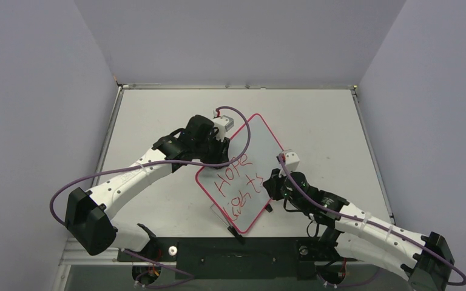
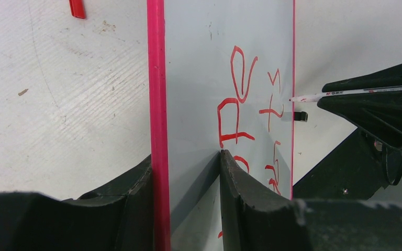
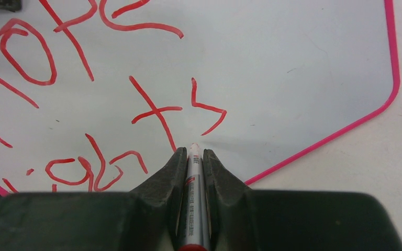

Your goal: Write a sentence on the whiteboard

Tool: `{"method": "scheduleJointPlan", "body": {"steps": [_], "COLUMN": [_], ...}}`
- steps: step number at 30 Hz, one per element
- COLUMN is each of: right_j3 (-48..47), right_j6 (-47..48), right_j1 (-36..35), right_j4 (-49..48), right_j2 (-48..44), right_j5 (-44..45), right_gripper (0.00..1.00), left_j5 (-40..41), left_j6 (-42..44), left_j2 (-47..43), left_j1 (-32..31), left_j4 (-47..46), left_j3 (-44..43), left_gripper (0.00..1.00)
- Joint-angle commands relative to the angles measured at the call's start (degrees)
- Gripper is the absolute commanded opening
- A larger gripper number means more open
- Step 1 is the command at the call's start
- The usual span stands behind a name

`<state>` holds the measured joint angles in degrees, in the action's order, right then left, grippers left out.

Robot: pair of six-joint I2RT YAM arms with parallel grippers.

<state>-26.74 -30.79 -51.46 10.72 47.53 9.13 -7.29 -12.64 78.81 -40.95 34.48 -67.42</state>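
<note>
— Whiteboard first: where is it?
— On the pale grey counter, turned cornerwise, between the two sets of fingers. Its pink rim runs straight into the left fingers, which are closed on that edge, one finger to each side of the rim.
— And the writing?
— The sentence is a red scrawl in uneven lines. "HOPE" is on top, and a lower line ends in "ts" just ahead of the right fingers.
— What do those hold?
— They are clamped on a thin marker. Its pale tip pokes out just past the fingertips at the board's face, beside the last strokes. Whether tip and board touch, I cannot tell.
— The surface beyond?
— Scuffed counter around the board, a metal lip at the far edge, then plain lilac-grey walls on three sides.
— The arms?
— The left arm reaches long from the near left corner, wrist bent over the board's far-left edge. The right arm lies low from the near right, wrist at the board's right edge. Purple cables loop along both.
</note>
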Motion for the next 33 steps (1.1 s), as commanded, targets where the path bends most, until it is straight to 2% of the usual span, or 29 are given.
{"method": "scheduleJointPlan", "body": {"steps": [1,9,18,33], "right_j3": [-2.13,-6.75,-7.03,-6.91], "right_j6": [-0.43,1.77,2.89,3.01], "right_j1": [-0.22,2.79,8.77,14.15], "right_j4": [2.44,3.38,-2.58,-10.08], "right_j2": [-3.08,-0.05,4.32,9.38], "right_j5": [3.00,8.66,3.50,-5.42], "right_gripper": [0.00,0.00,0.00,0.00], "left_j5": [12.20,12.18,11.91,11.86], "left_j6": [10.62,10.61,10.65,10.71], "left_j2": [2.12,1.87,1.43,1.20], "left_j1": [-0.44,-0.50,-0.52,-0.49], "left_j4": [6.57,6.60,6.49,6.53], "left_j3": [1.75,1.81,1.85,1.85], "left_gripper": [0.00,0.00,0.00,0.00]}}
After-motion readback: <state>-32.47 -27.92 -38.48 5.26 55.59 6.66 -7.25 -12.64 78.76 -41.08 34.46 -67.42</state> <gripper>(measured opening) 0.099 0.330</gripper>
